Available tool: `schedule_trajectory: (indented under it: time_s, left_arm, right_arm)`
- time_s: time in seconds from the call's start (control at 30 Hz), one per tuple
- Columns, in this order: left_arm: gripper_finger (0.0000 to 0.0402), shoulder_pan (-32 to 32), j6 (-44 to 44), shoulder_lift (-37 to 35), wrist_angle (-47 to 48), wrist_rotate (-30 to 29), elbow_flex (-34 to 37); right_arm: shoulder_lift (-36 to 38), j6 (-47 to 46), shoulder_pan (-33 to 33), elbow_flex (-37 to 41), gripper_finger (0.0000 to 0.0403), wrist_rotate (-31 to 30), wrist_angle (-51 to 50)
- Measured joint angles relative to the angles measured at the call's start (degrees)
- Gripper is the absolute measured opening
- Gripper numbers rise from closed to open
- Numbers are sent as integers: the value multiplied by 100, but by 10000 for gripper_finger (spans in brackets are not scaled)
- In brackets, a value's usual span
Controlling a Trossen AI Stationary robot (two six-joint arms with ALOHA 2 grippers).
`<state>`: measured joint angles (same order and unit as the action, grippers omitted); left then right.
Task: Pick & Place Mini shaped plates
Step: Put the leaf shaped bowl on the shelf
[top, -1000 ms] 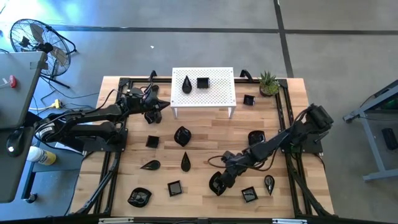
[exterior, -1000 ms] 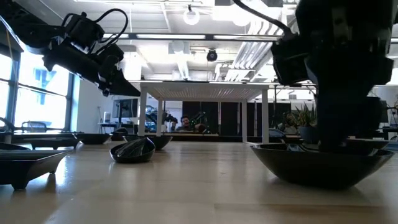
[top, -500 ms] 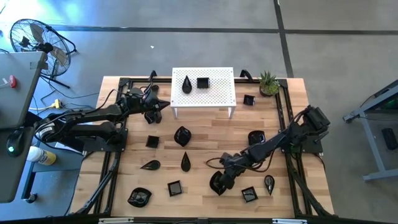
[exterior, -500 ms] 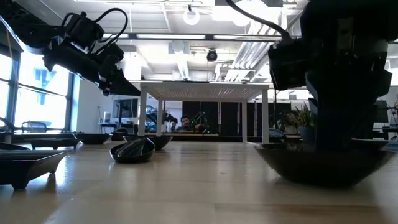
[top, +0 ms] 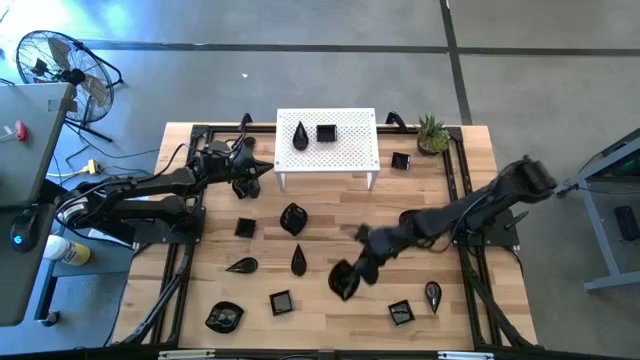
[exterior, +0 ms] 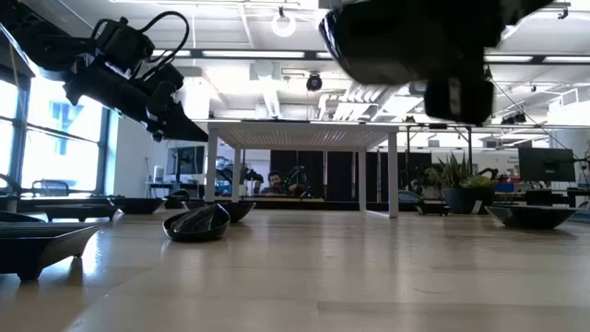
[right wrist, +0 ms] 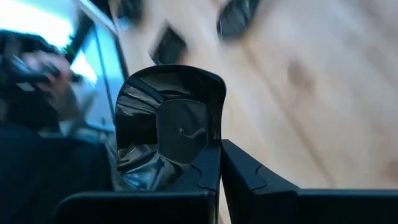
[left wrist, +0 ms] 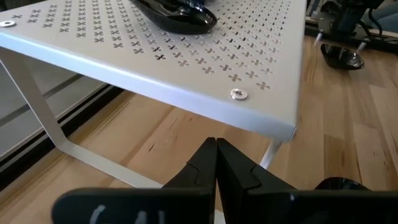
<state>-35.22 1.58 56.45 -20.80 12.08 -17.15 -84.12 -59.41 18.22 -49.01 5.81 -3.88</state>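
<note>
I see my right gripper (top: 352,272) clamped on the rim of a glossy black plate (top: 341,280), held clear above the table (top: 330,215) near its front, while farther back my left gripper (top: 262,163) waits pinched together beside the white stand (top: 350,150).

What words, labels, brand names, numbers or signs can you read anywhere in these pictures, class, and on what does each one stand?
None can be read.
White perforated metal stand: only cross-shaped holes, no lettering.
Glossy black mini plates: unmarked.
White mark on the left wrist's dark housing: too blurred to read.
</note>
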Motion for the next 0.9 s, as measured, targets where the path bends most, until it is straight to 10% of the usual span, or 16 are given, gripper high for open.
schedule_trajectory:
  time_s: [0.4, 0.67, 0.9]
  left_arm:
    - [0, 0, 13, 0, -331, 41, 0]
    - [0, 0, 111, -1, -518, 40, -4]
    - [0, 0, 120, 0, -526, 39, -4]
  right_arm:
    - [1563, 1893, -2678, -1300, 8, -390, -2845]
    - [730, 3175, -5082, -2400, 4, 1164, -3704]
    - [-572, 4848, -6069, -3475, 7, 1348, -4748]
